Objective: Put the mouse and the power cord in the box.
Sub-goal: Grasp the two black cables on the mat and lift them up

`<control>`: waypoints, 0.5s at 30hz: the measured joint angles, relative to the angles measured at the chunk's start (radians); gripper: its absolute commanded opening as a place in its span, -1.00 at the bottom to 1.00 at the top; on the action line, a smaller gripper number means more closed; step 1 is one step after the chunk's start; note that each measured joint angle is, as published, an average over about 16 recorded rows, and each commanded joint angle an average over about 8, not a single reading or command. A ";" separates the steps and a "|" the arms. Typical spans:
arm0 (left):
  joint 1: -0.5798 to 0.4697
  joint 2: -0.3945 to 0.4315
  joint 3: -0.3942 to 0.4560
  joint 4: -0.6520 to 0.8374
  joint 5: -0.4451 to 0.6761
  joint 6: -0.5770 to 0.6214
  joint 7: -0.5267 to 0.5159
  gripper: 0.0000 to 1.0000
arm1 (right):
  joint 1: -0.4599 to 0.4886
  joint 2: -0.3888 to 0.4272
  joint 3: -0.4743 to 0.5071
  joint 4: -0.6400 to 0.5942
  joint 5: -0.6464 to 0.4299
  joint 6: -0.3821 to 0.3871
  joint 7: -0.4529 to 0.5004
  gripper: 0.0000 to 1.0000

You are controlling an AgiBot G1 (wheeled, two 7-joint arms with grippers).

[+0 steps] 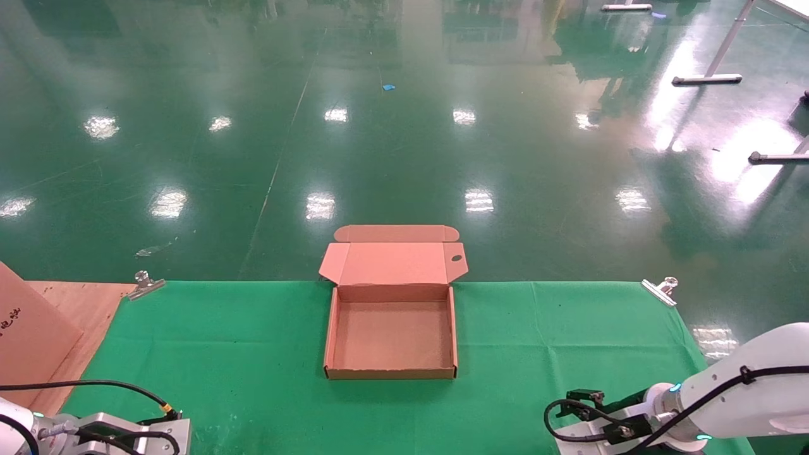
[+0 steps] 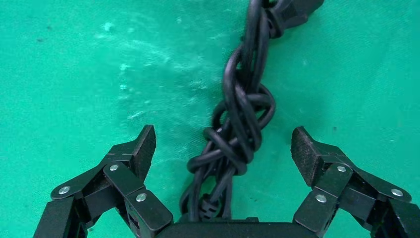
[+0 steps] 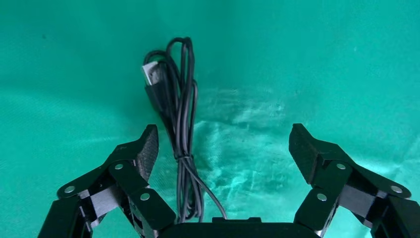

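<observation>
The box [image 1: 391, 374] lies open in the middle of the green cloth, its flap lid folded back, nothing inside. The power cord [image 2: 243, 111], a thick black knotted bundle, lies on the cloth in the left wrist view, its plug [image 2: 296, 11] at the far end. My left gripper [image 2: 223, 148] is open just above it, one finger on each side, not touching. My right gripper [image 3: 223, 146] is open over the mouse's thin bundled cable [image 3: 182, 124] with its USB connector [image 3: 151, 74]; the cable runs near one finger. The mouse itself is out of view.
A flat brown board with black writing [image 1: 28, 332] leans on a wooden panel [image 1: 85, 303] at the left. Metal clips [image 1: 144, 284] [image 1: 660, 291] pin the green cloth [image 1: 253, 354] at the table's far corners. Beyond the far edge is glossy green floor.
</observation>
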 measured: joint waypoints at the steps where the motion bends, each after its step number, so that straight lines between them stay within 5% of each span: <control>1: -0.001 0.001 0.000 0.004 0.000 -0.001 0.004 -1.00 | 0.002 -0.002 0.000 -0.005 0.001 0.000 -0.005 -1.00; 15: -0.012 0.005 -0.004 0.042 -0.006 -0.003 0.047 -1.00 | 0.011 -0.017 0.000 -0.052 0.016 -0.012 -0.053 -1.00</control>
